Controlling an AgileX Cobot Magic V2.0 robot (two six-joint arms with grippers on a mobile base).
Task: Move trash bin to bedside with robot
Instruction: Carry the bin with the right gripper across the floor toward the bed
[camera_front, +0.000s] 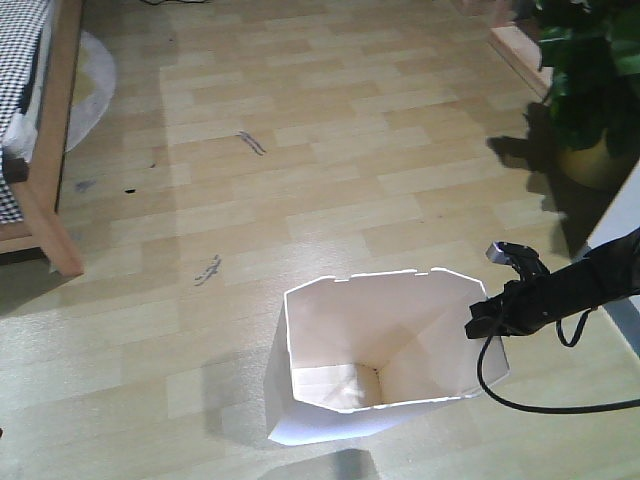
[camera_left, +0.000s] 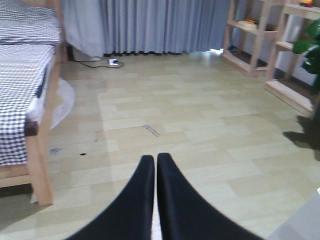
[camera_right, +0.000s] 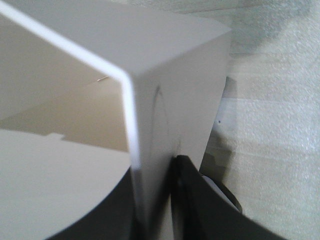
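Front view: I see the bin (camera_front: 375, 330) held up off the floor (camera_front: 350, 170), well apart from the bed (camera_front: 52, 120), to its right. My right gripper (camera_front: 487, 318) clamps the bin rim on the side away from the bed. Left wrist view: left gripper (camera_left: 155, 159) pressed closed, empty, near the bed. Right wrist view: fingers (camera_right: 200, 205) straddle the bin wall, gripping it.
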